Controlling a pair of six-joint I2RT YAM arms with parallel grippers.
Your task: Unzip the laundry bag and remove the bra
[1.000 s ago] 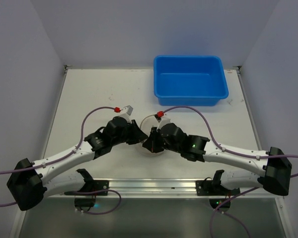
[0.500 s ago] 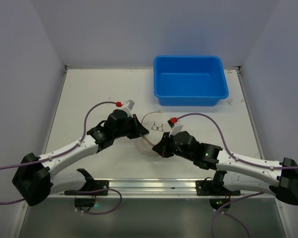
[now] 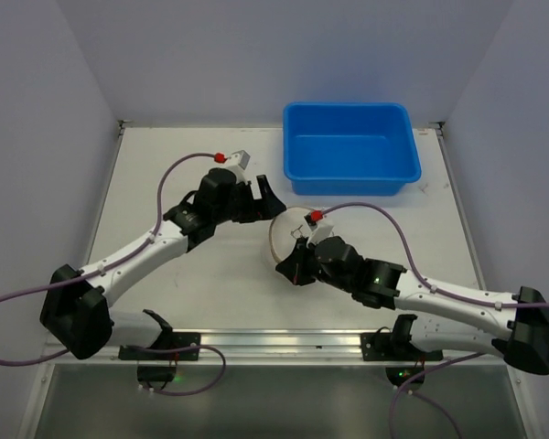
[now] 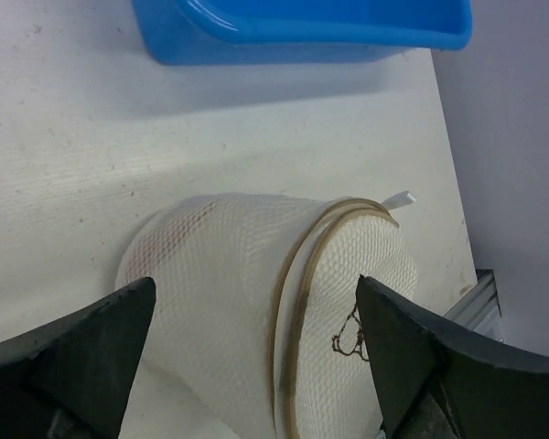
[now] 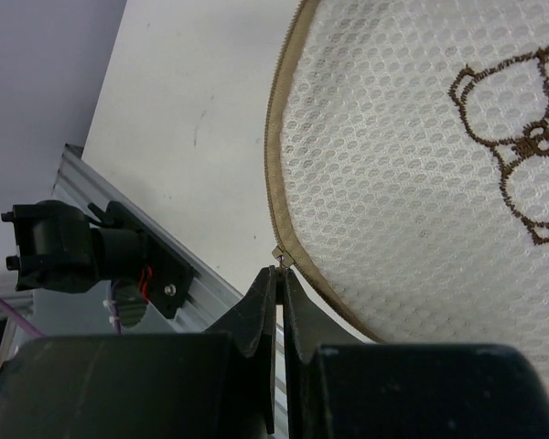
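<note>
— Where the right gripper [image 5: 276, 273] is pinched shut, what's in it?
— The zipper pull [image 5: 281, 259], on the tan rim of the laundry bag [image 3: 288, 233]. The left gripper [image 4: 254, 283] gapes wide near the bag's mesh side.
— And the bag?
— Standing upright on the bench [image 3: 192, 283], near the blue tub [image 3: 348, 146].

Left gripper [image 4: 252, 315] agape, right gripper [image 5: 279, 274] closed.

walls [image 3: 256, 55]: plain pale lavender | table [image 3: 137, 174]: white, speckled | rail [image 3: 274, 342]: aluminium, along near edge | light: even, soft
</note>
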